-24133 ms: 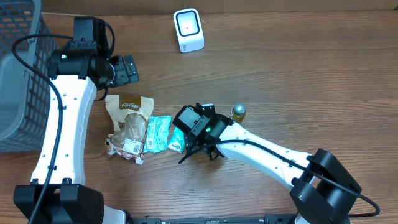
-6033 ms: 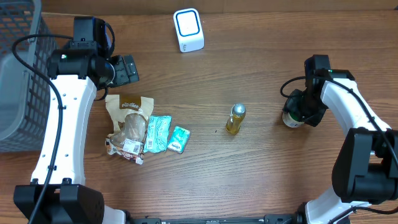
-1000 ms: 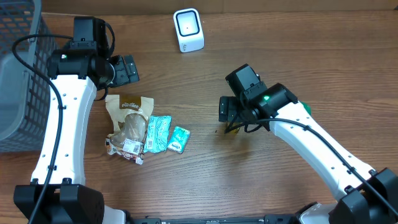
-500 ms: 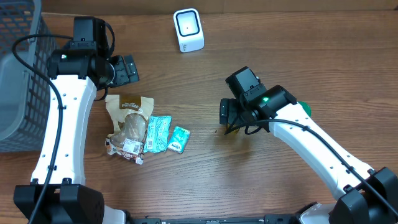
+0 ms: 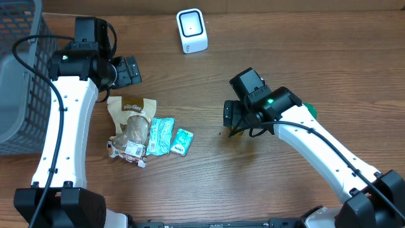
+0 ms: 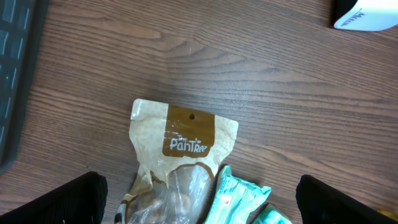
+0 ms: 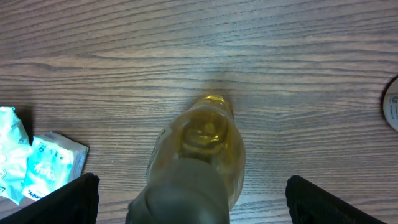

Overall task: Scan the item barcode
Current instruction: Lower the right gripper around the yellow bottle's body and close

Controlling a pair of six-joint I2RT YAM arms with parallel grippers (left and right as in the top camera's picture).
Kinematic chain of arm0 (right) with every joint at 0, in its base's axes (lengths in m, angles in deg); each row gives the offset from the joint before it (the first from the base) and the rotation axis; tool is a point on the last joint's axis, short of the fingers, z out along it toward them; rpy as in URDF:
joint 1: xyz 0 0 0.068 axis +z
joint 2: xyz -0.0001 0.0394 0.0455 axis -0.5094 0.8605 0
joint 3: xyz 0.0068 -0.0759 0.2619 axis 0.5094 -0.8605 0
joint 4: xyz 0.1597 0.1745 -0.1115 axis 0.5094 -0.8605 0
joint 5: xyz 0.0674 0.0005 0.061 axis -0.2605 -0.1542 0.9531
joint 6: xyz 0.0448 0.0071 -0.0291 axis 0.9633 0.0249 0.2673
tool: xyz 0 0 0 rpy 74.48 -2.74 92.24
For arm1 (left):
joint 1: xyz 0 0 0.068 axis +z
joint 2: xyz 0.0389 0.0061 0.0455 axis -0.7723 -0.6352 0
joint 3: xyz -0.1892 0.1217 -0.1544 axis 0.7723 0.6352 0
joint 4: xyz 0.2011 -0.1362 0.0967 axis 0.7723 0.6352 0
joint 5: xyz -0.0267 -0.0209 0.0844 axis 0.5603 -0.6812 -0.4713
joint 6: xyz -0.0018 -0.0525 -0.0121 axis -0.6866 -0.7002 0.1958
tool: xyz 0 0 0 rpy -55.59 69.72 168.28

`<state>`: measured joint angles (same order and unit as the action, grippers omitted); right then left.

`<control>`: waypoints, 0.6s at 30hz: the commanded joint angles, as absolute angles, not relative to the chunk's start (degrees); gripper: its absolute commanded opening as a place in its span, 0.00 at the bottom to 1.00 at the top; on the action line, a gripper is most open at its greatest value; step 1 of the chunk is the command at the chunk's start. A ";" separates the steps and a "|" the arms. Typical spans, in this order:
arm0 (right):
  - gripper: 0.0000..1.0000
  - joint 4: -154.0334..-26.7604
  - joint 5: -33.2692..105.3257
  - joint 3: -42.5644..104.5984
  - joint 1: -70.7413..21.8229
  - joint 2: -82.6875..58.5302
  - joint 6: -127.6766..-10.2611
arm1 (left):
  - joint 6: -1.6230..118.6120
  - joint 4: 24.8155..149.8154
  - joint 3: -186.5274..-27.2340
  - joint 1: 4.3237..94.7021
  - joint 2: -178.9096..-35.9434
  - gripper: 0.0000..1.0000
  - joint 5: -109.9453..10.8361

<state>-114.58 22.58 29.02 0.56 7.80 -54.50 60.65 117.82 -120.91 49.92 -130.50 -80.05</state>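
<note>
Bottle (image 7: 202, 146), small, yellow, on the bare table (image 5: 304, 50) right of centre, directly under my right gripper (image 5: 233, 123). From overhead it is mostly hidden by the wrist; the wrist camera looks down along it, greyish cap end nearest the lens. It stands upright. Right jaws wide open, one fingertip in each lower corner of the wrist view, both clear of the bottle, nothing held. Left gripper (image 5: 130, 71) hovers at the far left above the top of the snack pouch (image 6: 184, 140), jaws fully apart, empty. Two green packets (image 5: 166, 136) lie just beside the pouch, and the basket (image 5: 16, 76) sits at the left edge; I judge none of these part of this step. Scanner (image 5: 191, 30), white, sits at the far edge of the table, well apart from the bottle. My reading of progress: early. The right arm is lined up over the item, but no grasp is made, nothing is lifted, and nothing is near the scanner window. No barcode shows on the bottle in any view. Left to do, as I judge it: close on the bottle, lift it, carry it up to the scanner, and turn it until the code faces the window.
</note>
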 commanded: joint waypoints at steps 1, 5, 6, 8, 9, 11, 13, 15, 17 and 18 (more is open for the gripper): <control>0.93 -114.21 21.79 28.75 0.82 7.78 -54.13 | 61.52 117.60 -121.66 50.05 -130.17 0.99 -80.57; 0.93 -114.14 21.77 28.75 0.82 7.78 -54.13 | 61.52 117.60 -121.66 50.05 -130.17 1.00 -80.57; 0.93 -113.99 21.77 28.75 0.82 7.78 -54.13 | 61.52 117.62 -121.66 50.05 -130.17 1.00 -80.57; 0.93 -113.38 21.77 28.75 0.82 7.78 -54.13 | 61.52 117.62 -121.66 50.05 -130.17 1.00 -80.57; 0.93 -113.05 21.77 28.75 0.82 7.78 -54.13 | 61.52 117.60 -121.66 50.05 -130.17 1.00 -80.57; 0.93 -112.40 21.79 28.75 0.82 7.78 -54.13 | 61.52 117.60 -121.66 50.05 -130.17 1.00 -80.57; 0.93 -112.31 21.79 28.75 0.82 7.78 -54.13 | 61.52 117.60 -121.66 50.05 -130.17 1.00 -80.57; 0.93 -112.35 21.79 28.75 0.82 7.78 -54.13 | 61.52 117.60 -121.66 50.05 -130.17 1.00 -80.57; 0.93 -112.31 21.77 28.75 0.82 7.78 -54.15 | 61.52 117.60 -121.66 50.05 -130.17 1.00 -80.57; 0.93 -112.24 21.64 28.75 0.82 7.78 -54.15 | 61.52 117.60 -121.66 50.05 -130.17 1.00 -80.57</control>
<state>-112.64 22.60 29.02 0.56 7.80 -54.50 60.65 117.82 -120.91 49.92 -130.50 -80.05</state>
